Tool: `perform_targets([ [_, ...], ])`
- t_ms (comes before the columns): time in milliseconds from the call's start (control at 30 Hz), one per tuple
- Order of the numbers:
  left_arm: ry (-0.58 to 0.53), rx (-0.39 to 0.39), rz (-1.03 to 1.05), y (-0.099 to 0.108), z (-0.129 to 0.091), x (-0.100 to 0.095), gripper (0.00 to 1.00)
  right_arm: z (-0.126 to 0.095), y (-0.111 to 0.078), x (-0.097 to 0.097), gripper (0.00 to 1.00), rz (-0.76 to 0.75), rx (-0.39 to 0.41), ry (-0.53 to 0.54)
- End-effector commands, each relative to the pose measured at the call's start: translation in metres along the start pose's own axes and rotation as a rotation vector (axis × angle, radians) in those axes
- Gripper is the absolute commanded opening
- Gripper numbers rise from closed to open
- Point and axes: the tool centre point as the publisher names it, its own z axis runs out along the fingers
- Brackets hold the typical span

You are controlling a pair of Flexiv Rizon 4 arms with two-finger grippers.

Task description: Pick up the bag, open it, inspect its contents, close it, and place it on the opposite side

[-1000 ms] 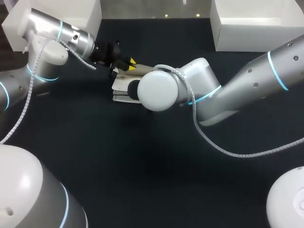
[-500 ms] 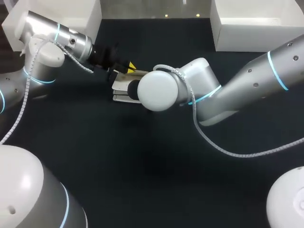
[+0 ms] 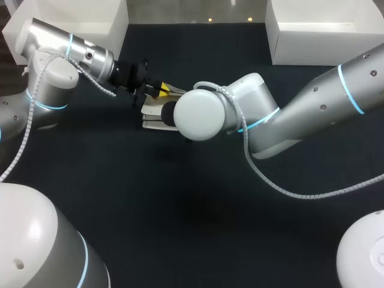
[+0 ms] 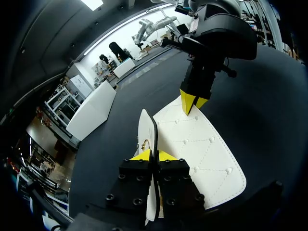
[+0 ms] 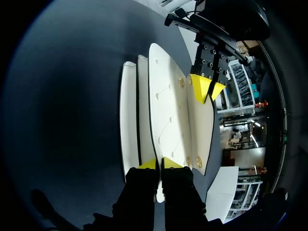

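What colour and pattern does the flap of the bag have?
The flap is white with diamond quilted stitching and small studs; best in the left wrist view.

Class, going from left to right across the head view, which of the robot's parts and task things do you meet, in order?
left arm → white bag → right arm

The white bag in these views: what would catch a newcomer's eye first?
The white quilted bag lies on the dark table, bright against it. The left gripper and the right gripper pinch two different panels of it, their yellow tips facing each other.
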Motion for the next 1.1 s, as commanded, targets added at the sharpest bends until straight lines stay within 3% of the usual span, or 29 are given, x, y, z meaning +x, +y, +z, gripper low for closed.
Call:
perform_targets([
  [33,-0.002,0.004,0.001,0.001,0.001,0.0,0.0,0.001,0.0,0.001,0.0,0.001,-0.002,-0.004],
  [533,0.005,0.011,-0.075,0.008,0.012,0.043,0.0,0.001,0.0,0.001,0.0,0.001,-0.002,-0.004],
  [1000,-0.018,-0.005,-0.026,0.016,0.019,0.051,0.0,0.001,0.0,0.001,0.0,0.001,-0.002,-0.004],
  [1033,-0.024,-0.003,-0.026,0.015,0.018,0.05,0.18,0.001,0.0,0.001,0.0,0.001,-0.002,-0.004],
  [1067,-0.035,-0.003,-0.027,0.014,0.017,0.049,0.26,0.001,0.0,0.001,0.0,0.001,-0.002,-0.004],
  [1100,-0.038,-0.003,-0.023,0.013,0.016,0.047,0.28,0.001,0.0,0.001,0.0,0.001,-0.002,-0.004],
])
